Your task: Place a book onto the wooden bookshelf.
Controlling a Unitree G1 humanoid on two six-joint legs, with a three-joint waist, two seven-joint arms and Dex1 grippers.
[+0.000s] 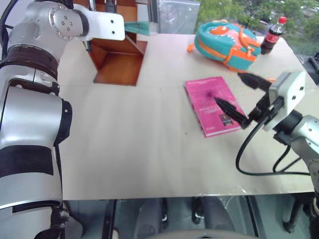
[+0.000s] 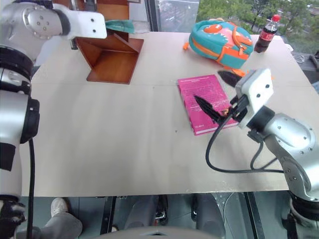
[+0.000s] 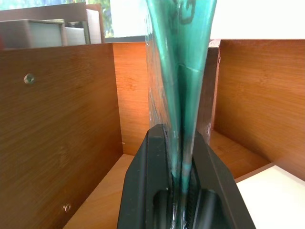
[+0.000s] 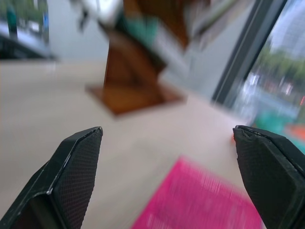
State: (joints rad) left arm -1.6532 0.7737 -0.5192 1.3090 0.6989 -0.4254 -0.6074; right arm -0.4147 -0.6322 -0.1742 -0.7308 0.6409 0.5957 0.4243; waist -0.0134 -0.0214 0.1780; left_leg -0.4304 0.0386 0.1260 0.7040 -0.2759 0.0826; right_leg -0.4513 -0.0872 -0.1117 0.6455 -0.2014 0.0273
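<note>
We have the left gripper [image 3: 180,191] clamped on the book [image 3: 178,71], held on edge at the wooden bookshelf [image 1: 117,62] far left (not yet released); the right gripper [image 1: 239,99] gapes empty.

The book [image 3: 180,71] is a glossy teal-green with a darker scrawl near its top edge, pinched between the matte black fingers [image 3: 143,191] of the left gripper [image 3: 180,183], and the wooden bookshelf [image 1: 119,62] is reddish-brown with a fine straight grain and small silver screw heads. On the pale beige table [image 1: 124,144] lies a magenta-pink book [image 1: 213,105] with faint lines of text and a small dark patch near one corner. The backpack [image 2: 220,42] is turquoise with orange trim and straps, and the cola bottle [image 2: 264,34] is dark with a red cap and label.
</note>
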